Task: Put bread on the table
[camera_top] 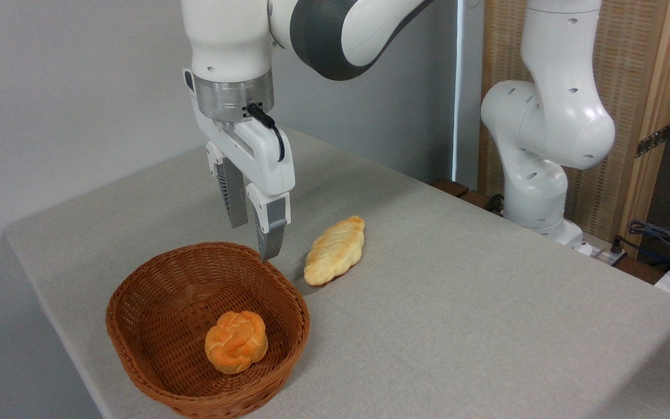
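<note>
The bun (236, 341) is lying in the basket (137, 349), below the end effector (253, 238) and nearer the camera, touching nothing but the wicker floor. The end effector is hanging over the basket's far rim, fingers pointing down, released with a gap between them and gripping nothing. Just to its right, the loaf (335, 250) is resting on the table (486, 302), beside the basket. Farther right, the arm's base (538, 198) is standing at the table's edge.

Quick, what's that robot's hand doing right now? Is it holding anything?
Hand: open and empty, hanging above the far rim of the basket. The bread lies untouched inside the basket.
</note>
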